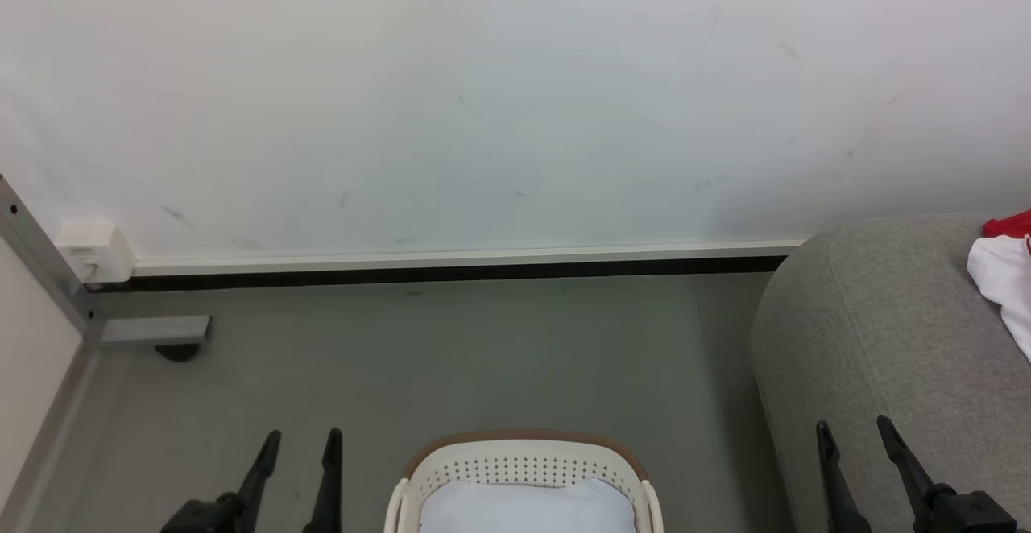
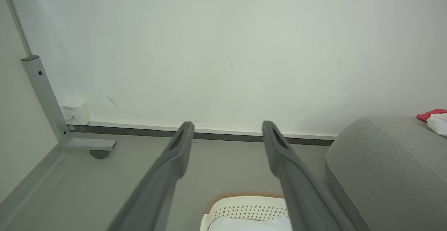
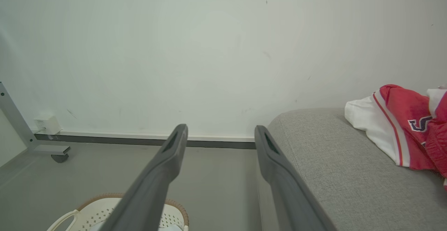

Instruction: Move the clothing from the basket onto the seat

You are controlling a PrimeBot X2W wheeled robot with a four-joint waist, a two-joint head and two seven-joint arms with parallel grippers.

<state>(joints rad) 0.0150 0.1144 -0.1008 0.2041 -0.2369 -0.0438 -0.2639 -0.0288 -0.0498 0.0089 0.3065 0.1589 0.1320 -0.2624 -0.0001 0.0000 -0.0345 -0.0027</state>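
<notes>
Left pincer (image 1: 304,434): fingers spread, empty, over the floor (image 1: 483,356).
Basket (image 1: 523,464): on the floor between both pincers.
Right pincer (image 1: 852,423): spread, empty, beside the seat's edge.
Seat (image 1: 878,332): right of the basket.
Clothing (image 1: 1003,275): red and white, lying on the seat.

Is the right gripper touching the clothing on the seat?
Apart. In the right wrist view, bare seat lies between the open right gripper and the clothing.
</notes>
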